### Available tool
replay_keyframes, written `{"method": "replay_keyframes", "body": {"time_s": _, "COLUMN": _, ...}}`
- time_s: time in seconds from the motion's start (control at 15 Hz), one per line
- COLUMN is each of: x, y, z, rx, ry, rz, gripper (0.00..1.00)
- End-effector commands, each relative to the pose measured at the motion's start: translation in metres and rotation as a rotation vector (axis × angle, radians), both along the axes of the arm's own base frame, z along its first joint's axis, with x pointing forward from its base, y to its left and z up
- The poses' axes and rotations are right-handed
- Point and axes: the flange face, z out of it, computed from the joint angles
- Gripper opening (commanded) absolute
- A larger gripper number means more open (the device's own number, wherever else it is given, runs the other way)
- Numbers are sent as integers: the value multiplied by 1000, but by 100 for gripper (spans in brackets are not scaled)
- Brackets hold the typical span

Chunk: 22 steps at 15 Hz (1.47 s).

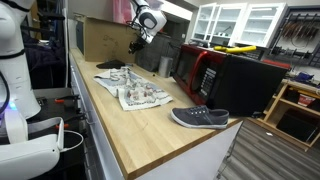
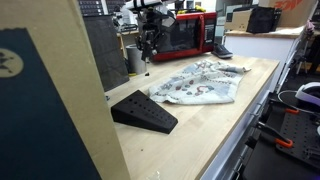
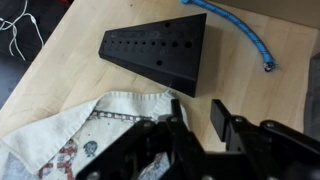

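fingers (image 3: pixel 222 122): slightly spread, nothing between them | cloth (image 3: pixel 60 140): crumpled on bench (image 3: pixel 250 85), beneath the fingers, long axis trailing back and sideways from them, corner pointing ahead at black wedge block (image 3: pixel 158 50), close beyond the fingertips

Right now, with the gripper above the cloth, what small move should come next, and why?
Probably move it sideways over the cloth while lowering it, slowly. In the wrist view the gripper has its jaws apart with nothing held between them. The cloth edge lies right at one finger, and the black wedge block sits close beyond, so going straight down seems riskier.
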Motion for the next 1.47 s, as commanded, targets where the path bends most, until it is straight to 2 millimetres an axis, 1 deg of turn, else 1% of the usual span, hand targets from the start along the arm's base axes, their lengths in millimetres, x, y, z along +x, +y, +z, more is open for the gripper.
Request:
{"method": "replay_keyframes", "body": {"time_s": 0.0, "x": -5, "y": -25, "z": 44, "rx": 60, "ry": -62, "rz": 54, "gripper": 66}}
{"method": "replay_keyframes", "body": {"time_s": 0.07, "x": -11, "y": -35, "z": 51, "rx": 42, "ry": -68, "rz": 115, "gripper": 73}}
{"method": "replay_keyframes", "body": {"time_s": 0.13, "x": -22, "y": -45, "z": 55, "rx": 32, "ry": -68, "rz": 194, "gripper": 81}}
{"method": "replay_keyframes", "body": {"time_s": 0.2, "x": -29, "y": -55, "z": 55, "rx": 30, "ry": -70, "rz": 255, "gripper": 88}}
{"method": "replay_keyframes", "body": {"time_s": 0.27, "x": -41, "y": -66, "z": 57, "rx": 27, "ry": -66, "rz": 319, "gripper": 96}}
{"method": "replay_keyframes", "body": {"time_s": 0.33, "x": -50, "y": -76, "z": 57, "rx": 25, "ry": -69, "rz": 381, "gripper": 99}}
{"method": "replay_keyframes", "body": {"time_s": 0.47, "x": -68, "y": -94, "z": 51, "rx": 7, "ry": -75, "rz": 501, "gripper": 100}}
{"method": "replay_keyframes", "body": {"time_s": 0.6, "x": -86, "y": -109, "z": 34, "rx": -17, "ry": -84, "rz": 622, "gripper": 100}}
{"method": "replay_keyframes", "body": {"time_s": 0.67, "x": -97, "y": -112, "z": 21, "rx": -30, "ry": -87, "rz": 683, "gripper": 100}}
{"method": "replay_keyframes", "body": {"time_s": 0.87, "x": -130, "y": -113, "z": -21, "rx": -62, "ry": -85, "rz": 866, "gripper": 100}}
{"method": "replay_keyframes", "body": {"time_s": 1.07, "x": -163, "y": -103, "z": -64, "rx": -79, "ry": -110, "rz": 1038, "gripper": 100}}
{"method": "replay_keyframes", "body": {"time_s": 1.2, "x": -178, "y": -94, "z": -86, "rx": -100, "ry": -155, "rz": 1133, "gripper": 100}}
{"method": "replay_keyframes", "body": {"time_s": 1.33, "x": -191, "y": -86, "z": -99, "rx": -91, "ry": -182, "rz": 1183, "gripper": 100}}
{"method": "replay_keyframes", "body": {"time_s": 1.4, "x": -196, "y": -83, "z": -101, "rx": -78, "ry": -195, "rz": 1196, "gripper": 100}}
